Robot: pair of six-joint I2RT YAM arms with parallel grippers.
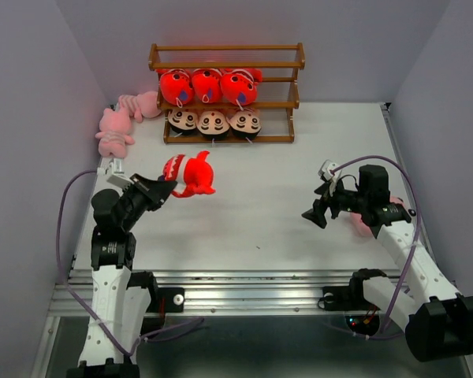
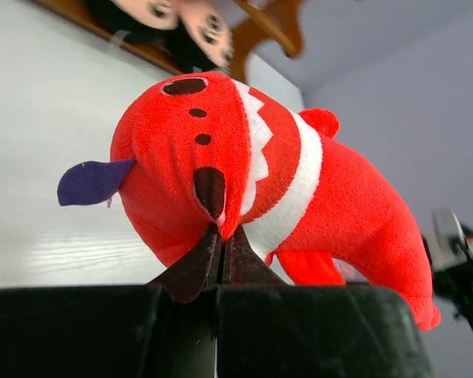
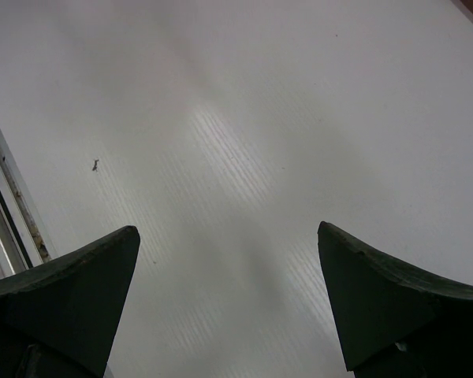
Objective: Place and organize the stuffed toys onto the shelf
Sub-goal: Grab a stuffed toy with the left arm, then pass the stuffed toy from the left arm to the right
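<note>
The left gripper sits at 9 o'clock on the table. Its jaws are pressed almost together, pinching a fold of plush at the head end of a red fish. In the left wrist view the fingertips meet just under the dark patch on the fish. The body, with its white bands, stretches away toward 2 o'clock.

The right gripper hangs at 4 o'clock with its jaws spread wide. In the right wrist view the gripper holds and touches nothing, and only bare table shows between its fingers.

The shelf stands at 12 o'clock. Three more fish sit on its middle tier and three dolls on the bottom tier. Two pink pigs lie at 10 o'clock, just beside the shelf's left end.
</note>
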